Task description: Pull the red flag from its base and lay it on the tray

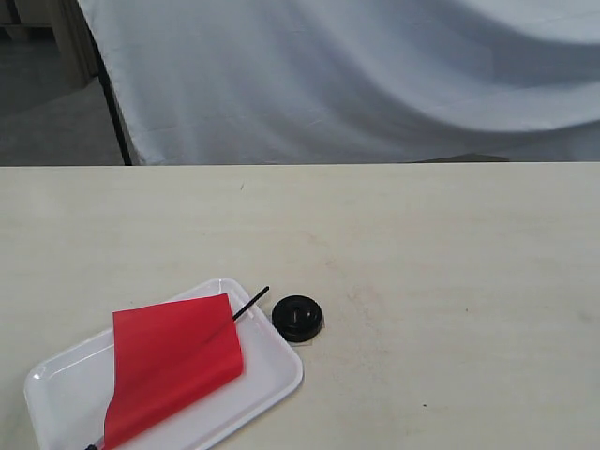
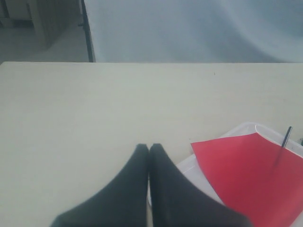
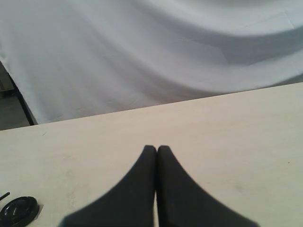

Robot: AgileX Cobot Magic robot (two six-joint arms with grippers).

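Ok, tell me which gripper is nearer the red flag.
Left. The left gripper sits just beside the red flag on the tray. The right gripper is farther off, its view showing only the base, no flag.

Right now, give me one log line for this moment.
red flag: lying on tray | base: empty, beside tray | left claw: shut | right claw: shut

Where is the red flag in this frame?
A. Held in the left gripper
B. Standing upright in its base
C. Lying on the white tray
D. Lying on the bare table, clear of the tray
C: the red flag lies flat on the white tray, with its pole tip poking over the rim toward the black base, whose centre hole holds nothing.
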